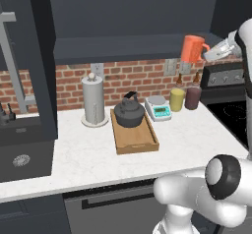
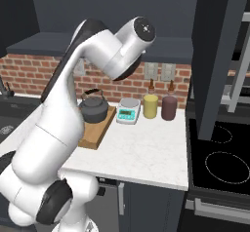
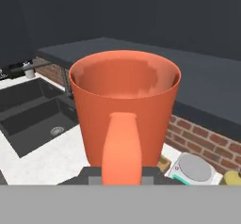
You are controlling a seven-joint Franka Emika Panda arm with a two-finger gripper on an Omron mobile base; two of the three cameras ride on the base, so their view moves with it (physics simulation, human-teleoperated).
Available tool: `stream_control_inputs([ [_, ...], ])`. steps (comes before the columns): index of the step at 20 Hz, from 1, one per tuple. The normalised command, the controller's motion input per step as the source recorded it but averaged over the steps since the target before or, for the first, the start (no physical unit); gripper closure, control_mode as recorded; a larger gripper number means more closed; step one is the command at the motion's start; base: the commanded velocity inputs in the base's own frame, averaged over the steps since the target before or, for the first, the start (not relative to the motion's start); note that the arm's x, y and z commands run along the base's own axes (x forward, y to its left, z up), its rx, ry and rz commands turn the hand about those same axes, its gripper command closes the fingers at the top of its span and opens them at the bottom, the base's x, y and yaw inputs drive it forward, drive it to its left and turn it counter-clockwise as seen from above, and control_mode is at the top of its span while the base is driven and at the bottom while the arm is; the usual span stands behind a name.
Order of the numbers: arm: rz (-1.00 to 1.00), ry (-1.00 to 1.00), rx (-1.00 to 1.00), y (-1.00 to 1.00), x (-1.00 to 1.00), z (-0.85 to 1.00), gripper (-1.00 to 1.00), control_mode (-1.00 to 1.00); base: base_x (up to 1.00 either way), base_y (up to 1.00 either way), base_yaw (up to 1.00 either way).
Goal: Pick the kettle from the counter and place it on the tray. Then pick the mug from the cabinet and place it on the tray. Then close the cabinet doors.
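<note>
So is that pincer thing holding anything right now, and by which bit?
Yes: the orange mug, gripped by its side handle. The pincer holds it upright in the air.

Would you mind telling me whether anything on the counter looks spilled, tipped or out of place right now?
Nothing stands out. The kettle sits upright on the tray, and the scale and two containers beside it stand upright. The mug is in the air above them, held at its handle by the tool.

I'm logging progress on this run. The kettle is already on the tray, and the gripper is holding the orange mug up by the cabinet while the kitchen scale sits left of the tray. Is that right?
One thing is off: the kitchen scale sits right of the tray, not left, as the left base view shows; the paper-towel roll is on the left. The kettle is on the tray, and the gripper holds the orange mug by the cabinet.
</note>
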Motion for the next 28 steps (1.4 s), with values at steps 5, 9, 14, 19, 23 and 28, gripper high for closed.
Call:
stream_control_inputs([
  [5, 0.13, -0.16, -0.11, 0.62, -1.00, -0.22, 1.00, -1.00, 0.00, 0.00, 0.00],
  [9, 0.11, -0.10, -0.16, 0.63, -0.95, -0.38, 1.00, -1.00, 0.00, 0.00, 0.00],
  [14, 0.03, 0.00, -0.18, 0.42, -0.66, -0.59, 1.00, -1.00, 0.00, 0.00, 0.00],
  [19, 0.00, 0.00, -0.20, 0.33, -0.42, -0.82, 1.00, -1.00, 0.00, 0.00, 0.00],
  [23, 0.00, 0.12, 0.01, 0.14, 0.07, -0.85, 1.00, -1.00, 0.00, 0.00, 0.00],
  [28, 0.00, 0.04, 0.08, 0.01, 0.62, -0.60, 1.00, -1.00, 0.00, 0.00, 0.00],
])
